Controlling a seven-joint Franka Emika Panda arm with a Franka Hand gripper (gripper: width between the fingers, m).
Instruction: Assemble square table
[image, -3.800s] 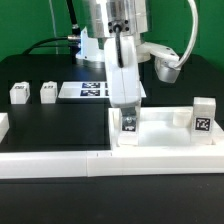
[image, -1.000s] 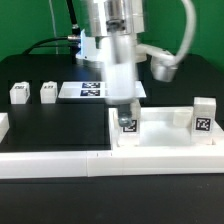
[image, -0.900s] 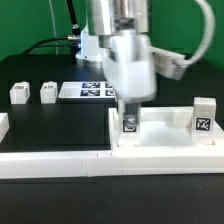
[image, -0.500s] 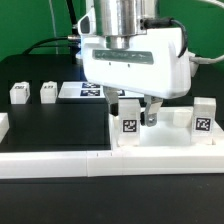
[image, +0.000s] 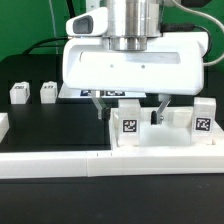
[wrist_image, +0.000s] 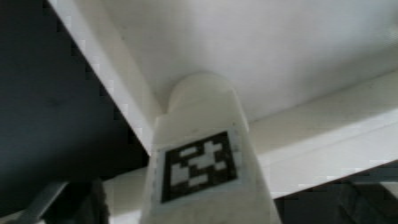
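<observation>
Four legs: small white plastic blocks, each carrying a black-and-white square tag.
Corner leg: the corner leg (image: 129, 121) stands upright on the large white plastic square table top (image: 172, 140), at the top's near corner toward the exterior view's left. In the wrist view it (wrist_image: 201, 150) fills the middle, its tag facing the camera and the top's raised rim running behind it. Whether it sits in a socket cannot be told.
Far leg: the far leg (image: 203, 115) stands upright on the same top, toward the exterior view's right and well apart from the corner leg.
Loose legs: the two loose legs (image: 18, 93) (image: 47, 92) sit side by side on the black worktop (image: 60, 125), at the exterior view's left.
Gripper: the arm's white gripper (image: 128, 110) hangs over the corner leg, its broad face toward the exterior camera.
Jaws: apart. One dark finger (image: 97, 106) stands on each side of the corner leg, with a gap showing on both sides and nothing clamped.
Change: nearly four seconds ago the gripper showed its narrow side above this leg. It has since turned to show its broad side. All four legs stand where they stood.
Marker board: the marker board (image: 80, 90) lies flat behind the gripper, partly hidden.
Rail: a long white rail (image: 50, 163) runs across the worktop, with more black worktop in front of it.
</observation>
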